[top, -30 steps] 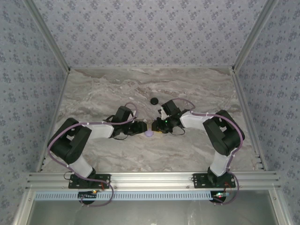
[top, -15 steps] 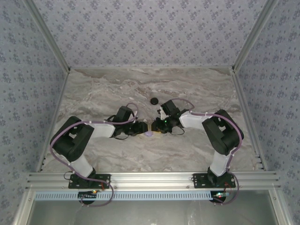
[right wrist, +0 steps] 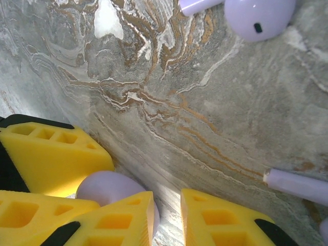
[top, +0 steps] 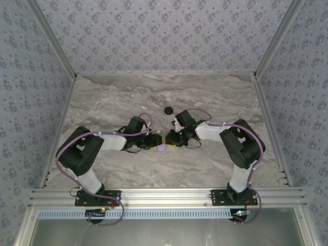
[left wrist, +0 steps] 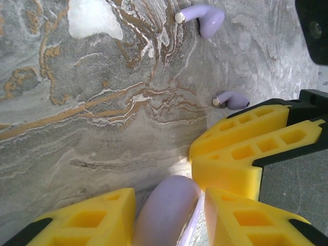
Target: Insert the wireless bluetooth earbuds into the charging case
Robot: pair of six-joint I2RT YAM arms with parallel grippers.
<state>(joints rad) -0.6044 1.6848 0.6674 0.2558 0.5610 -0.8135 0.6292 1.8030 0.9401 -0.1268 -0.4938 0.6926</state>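
Here, my left tool (left wrist: 169, 197) grips the lilac case (left wrist: 163, 218); the nearer earbud (left wrist: 231, 100) lies ahead-right, stem pointing left.

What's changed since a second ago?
The left gripper slid right, toward the right gripper, and its jaws narrowed onto the lilac charging case, which now sits between its fingers. The right arm barely shifted. The case and the black disc on the table stayed roughly where they were.
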